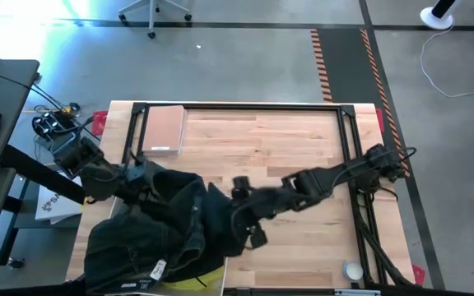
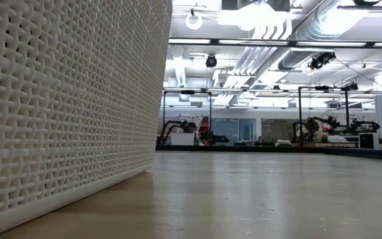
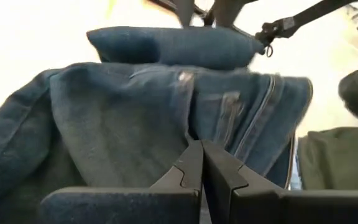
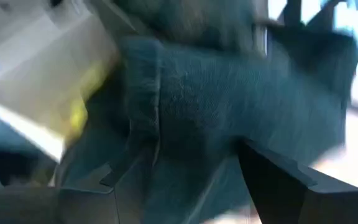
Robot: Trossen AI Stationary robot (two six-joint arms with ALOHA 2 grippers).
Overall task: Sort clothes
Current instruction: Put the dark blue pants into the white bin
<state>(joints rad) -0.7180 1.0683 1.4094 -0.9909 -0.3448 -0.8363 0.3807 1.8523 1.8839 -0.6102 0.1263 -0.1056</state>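
Filling the left wrist frame, dark denim jeans (image 3: 166, 112) sat pinched in the closed left gripper (image 3: 202, 163); the right gripper (image 4: 185, 174) gaped wide around denim. Heavy cloth might slip.

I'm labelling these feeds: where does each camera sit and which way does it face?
High: overhead, straight down on table, both arms, jeans.
Low: table height, level past white woven basket into room; no arm.
Left wrist: over shut left gripper pinching jeans.
Right wrist: past open right gripper at jeans.
Shared: jeans in both wrist views and high.
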